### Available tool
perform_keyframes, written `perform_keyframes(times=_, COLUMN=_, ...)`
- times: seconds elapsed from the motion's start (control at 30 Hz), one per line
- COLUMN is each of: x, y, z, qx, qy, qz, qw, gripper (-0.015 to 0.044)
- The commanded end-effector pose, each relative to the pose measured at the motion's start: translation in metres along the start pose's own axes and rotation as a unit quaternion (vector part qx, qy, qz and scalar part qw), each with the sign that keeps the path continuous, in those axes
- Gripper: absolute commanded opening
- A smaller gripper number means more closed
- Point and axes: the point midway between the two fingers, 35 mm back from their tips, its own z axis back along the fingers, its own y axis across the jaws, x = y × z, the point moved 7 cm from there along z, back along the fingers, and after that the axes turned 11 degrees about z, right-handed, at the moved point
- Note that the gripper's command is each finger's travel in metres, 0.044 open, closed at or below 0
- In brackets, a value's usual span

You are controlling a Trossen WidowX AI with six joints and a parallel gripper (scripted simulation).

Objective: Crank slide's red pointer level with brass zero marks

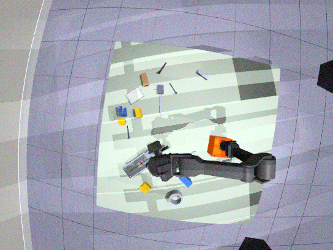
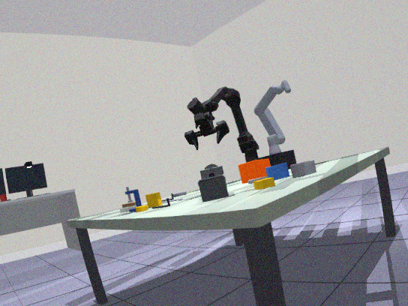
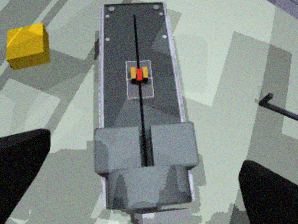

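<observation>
Seen from above, with the slide machine (image 1: 131, 168) (image 2: 213, 189) (image 3: 120, 100) as the clock's centre, the arm (image 1: 214, 168) (image 2: 238, 116) bars the way over 3 o'clock, a yellow block (image 1: 145, 187) (image 2: 264, 183) (image 3: 27, 45) stands near at 6, and a thin black rod (image 1: 128, 132) (image 3: 281, 109) lies toward 12. A gripper could pass at 9, between machine and table edge, or through the narrower lane before the yellow block. Open air separates the spread gripper (image 1: 159, 162) (image 2: 208, 145) (image 3: 147, 155) from the machine below.
</observation>
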Motion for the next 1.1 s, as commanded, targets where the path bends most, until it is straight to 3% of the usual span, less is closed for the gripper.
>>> perform_keyframes(times=0.0, x=0.017, y=0.009, z=-0.017, qx=-0.021, qy=0.017, qz=-0.041, qw=0.999, gripper=0.044)
perform_keyframes(times=0.23, x=0.056, y=0.035, z=-0.045, qx=-0.075, qy=0.021, qz=-0.124, qw=0.989, gripper=0.044)
perform_keyframes(times=0.53, x=0.025, y=0.042, z=-0.087, qx=-0.08, qy=0.02, qz=-0.132, qw=0.988, gripper=0.044)
perform_keyframes(times=1.07, x=0.025, y=0.042, z=-0.089, qx=-0.08, qy=0.02, qz=-0.132, qw=0.988, gripper=0.044)
